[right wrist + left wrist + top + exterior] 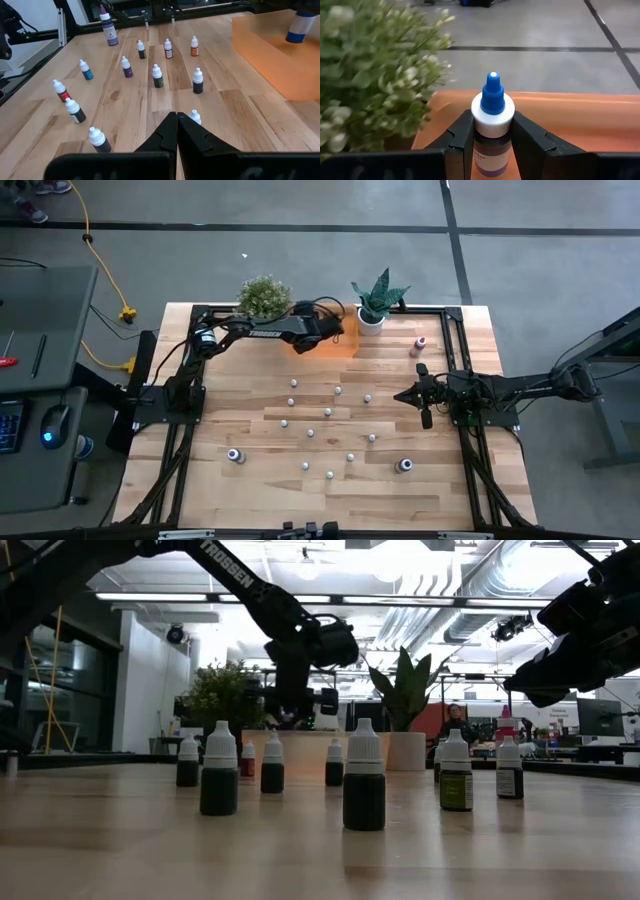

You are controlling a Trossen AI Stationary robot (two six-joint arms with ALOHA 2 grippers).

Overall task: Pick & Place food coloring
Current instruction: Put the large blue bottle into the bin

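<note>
right now i have the left gripper [492, 145] clamped on a blue-tipped, white-capped bottle [492, 112], holding it above the orange bin [325, 340], which sits between the bushy plant [264, 297] and the spiky plant [379, 300]. the other small bottles [327, 412] stand scattered on the tabletop [250, 490] in front of the bin. my right gripper [177, 131] is closed and empty, well off to the bin's right.

Grey concrete floor [300, 260] all round, dark seam lines [452, 220] crossing it beyond the left gripper [340, 332]. A yellow cable [100, 265] snakes out to that gripper's left, toward a desk [40, 330] (keyboard, glowing mouse). Overhead, strip lights [180, 597] and exposed ducts [440, 600] glare.
</note>
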